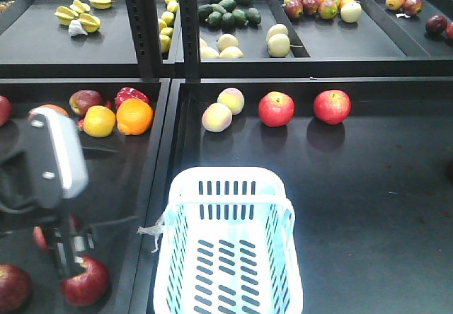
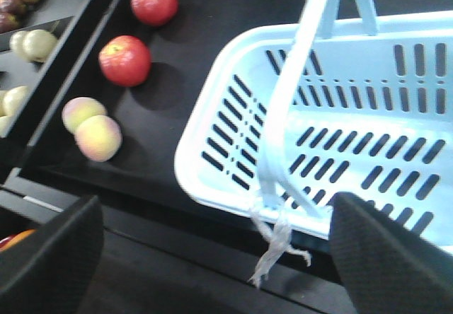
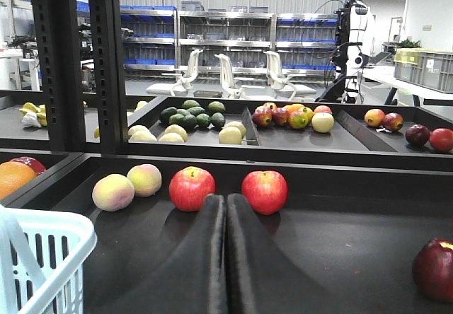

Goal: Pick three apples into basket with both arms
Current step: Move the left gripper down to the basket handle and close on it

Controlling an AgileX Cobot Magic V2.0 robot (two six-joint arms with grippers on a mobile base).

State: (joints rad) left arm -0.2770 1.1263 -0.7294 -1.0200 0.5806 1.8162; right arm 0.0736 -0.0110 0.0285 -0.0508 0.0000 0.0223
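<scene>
Fingers [image 3: 202,257] of your right end effector [image 3: 226,257] are pressed together and hold nothing. One dark red apple [image 3: 433,268] lies low to its right, near, on the matte black surface [image 3: 340,243]. Your left end effector [image 2: 216,254] is spread wide and empty, facing the slotted plastic basket [image 2: 212,109]. In the front view, another dark apple [image 1: 88,282] sits close by its fingers. Their round, glossy skins will likely roll.
</scene>
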